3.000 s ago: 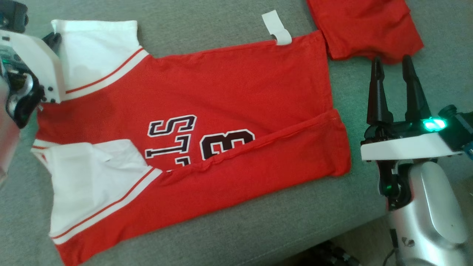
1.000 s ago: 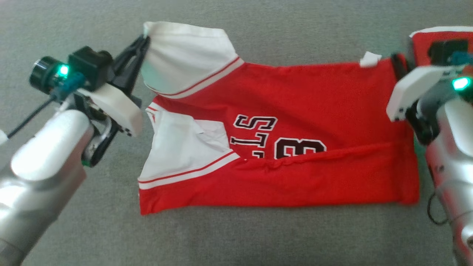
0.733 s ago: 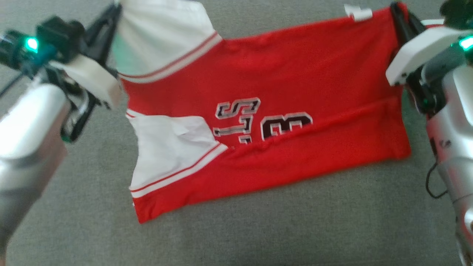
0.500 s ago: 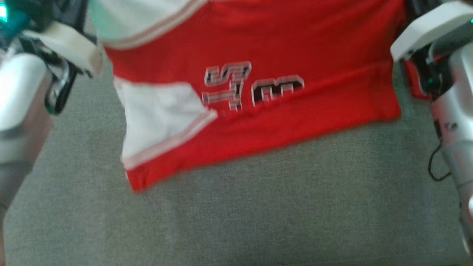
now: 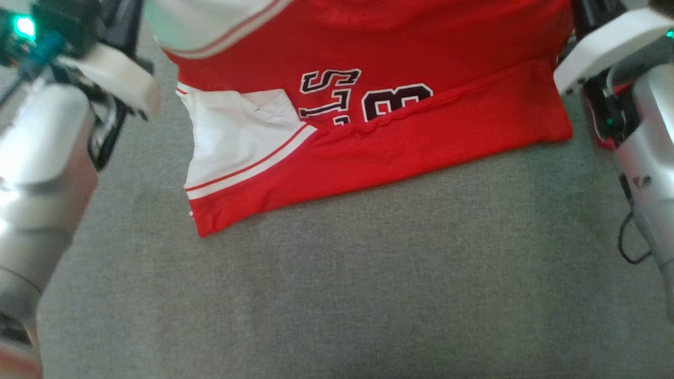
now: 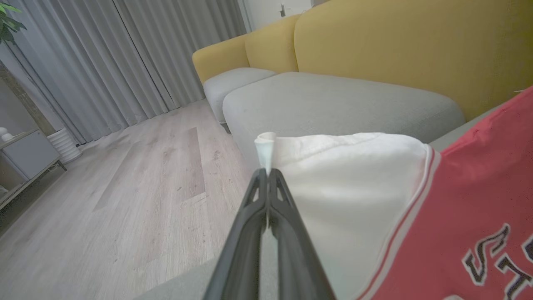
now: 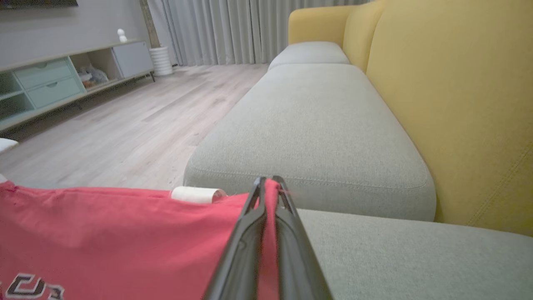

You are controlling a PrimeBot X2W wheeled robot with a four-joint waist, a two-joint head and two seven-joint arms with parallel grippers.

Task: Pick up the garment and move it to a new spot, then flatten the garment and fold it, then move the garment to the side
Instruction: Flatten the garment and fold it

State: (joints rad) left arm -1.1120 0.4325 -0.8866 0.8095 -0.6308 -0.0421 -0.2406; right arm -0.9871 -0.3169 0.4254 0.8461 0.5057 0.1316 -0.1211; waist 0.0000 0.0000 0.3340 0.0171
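Grey sofa seat (image 5: 337,295), garment (image 5: 400,142) pinched by left hand (image 6: 266,171), right hand (image 7: 270,181)

Held wide apart, the left hand (image 6: 266,171) and the right hand (image 7: 270,181) each clamp tight on the garment (image 5: 421,142).

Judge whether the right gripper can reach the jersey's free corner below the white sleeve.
Probably not: the right gripper is shut on the jersey at its opposite edge; that corner lies across its full width.

Head view's top edge cuts off garment (image 5: 400,47) upper part. Under folded red flap (image 5: 421,142), lower half of lettering (image 5: 363,97) hidden; full wording unreadable.
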